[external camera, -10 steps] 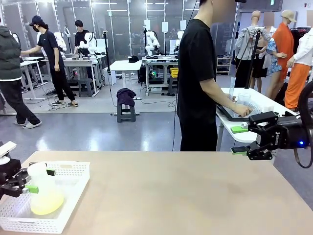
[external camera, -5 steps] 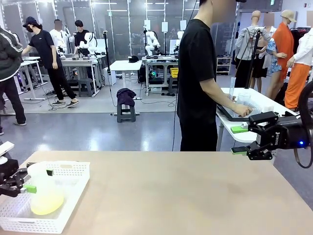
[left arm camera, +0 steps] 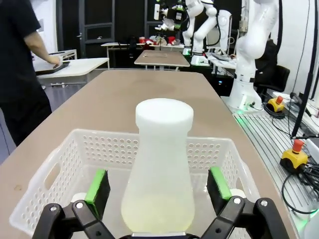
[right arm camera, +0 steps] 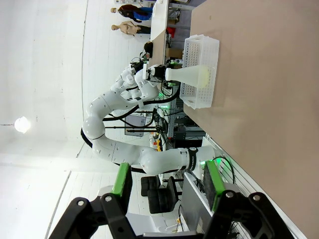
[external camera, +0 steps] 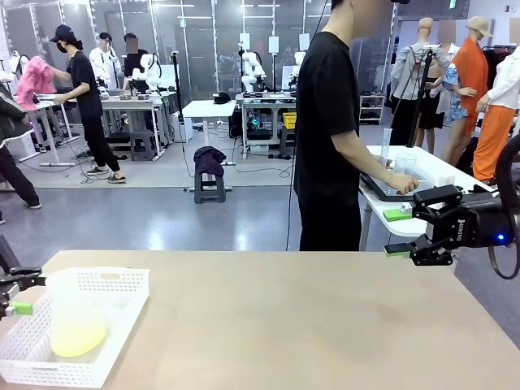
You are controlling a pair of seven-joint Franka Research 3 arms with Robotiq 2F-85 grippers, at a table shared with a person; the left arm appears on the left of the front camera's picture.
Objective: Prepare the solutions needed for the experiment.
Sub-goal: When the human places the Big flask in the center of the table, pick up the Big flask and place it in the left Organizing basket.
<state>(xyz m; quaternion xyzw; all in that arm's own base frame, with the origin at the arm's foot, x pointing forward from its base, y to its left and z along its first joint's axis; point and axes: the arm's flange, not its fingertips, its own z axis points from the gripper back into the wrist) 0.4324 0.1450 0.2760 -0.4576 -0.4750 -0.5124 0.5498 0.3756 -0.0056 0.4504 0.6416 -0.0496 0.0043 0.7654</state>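
Observation:
A frosted whitish conical flask [external camera: 71, 313] stands upright in a white perforated basket [external camera: 122, 280] at the table's near left, with the pale yellow solution [external camera: 77, 337] in its bottom. My left gripper [external camera: 12, 299] sits at the picture's left edge, just left of the basket. In the left wrist view the flask [left arm camera: 162, 164] rises between my open left gripper's [left arm camera: 158, 185] green pads [left arm camera: 98, 184], with a gap on each side. My right gripper [external camera: 398, 232] hovers open past the table's far right corner, holding nothing. The right wrist view shows the basket [right arm camera: 208, 59] and flask [right arm camera: 192, 74] far off beyond my right gripper [right arm camera: 167, 181].
A person in a black shirt [external camera: 329, 130] stands beyond the far edge, with a hand on a tray [external camera: 390, 193] on a side table at the right. The brown tabletop [external camera: 292, 325] stretches bare between the basket and my right gripper.
My left gripper has drawn back to the left, away from the flask and toward the picture's edge. The flask stays upright in the basket. The right arm has not moved.

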